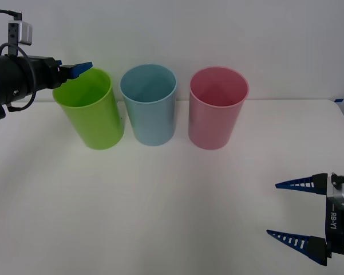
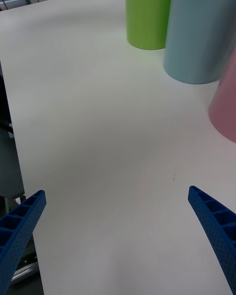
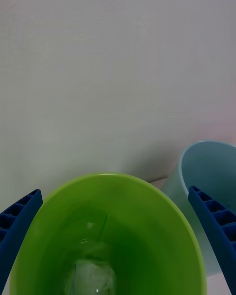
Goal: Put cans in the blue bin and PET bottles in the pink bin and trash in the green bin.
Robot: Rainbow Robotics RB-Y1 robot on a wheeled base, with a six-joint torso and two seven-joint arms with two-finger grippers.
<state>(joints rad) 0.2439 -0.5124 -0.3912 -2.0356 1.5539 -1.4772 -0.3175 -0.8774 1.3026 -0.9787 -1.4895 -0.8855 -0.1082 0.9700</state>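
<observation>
Drop looks done; best to lift the left gripper (image 1: 80, 69) straight up and clear of the green bin (image 1: 91, 117) without nudging its rim. Left gripper wide open, empty, at the rim's ten o'clock. Trash (image 3: 91, 277) lying on the bin floor, directly beneath. Blue bin (image 1: 150, 109), then pink bin (image 1: 216, 112) toward three o'clock. Right gripper (image 1: 295, 215) parked open at five o'clock.

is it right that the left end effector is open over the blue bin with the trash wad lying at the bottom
Not quite. The left end effector is open over the green bin, not the blue bin. The left wrist view shows the trash lying at the green bin's bottom.
</observation>
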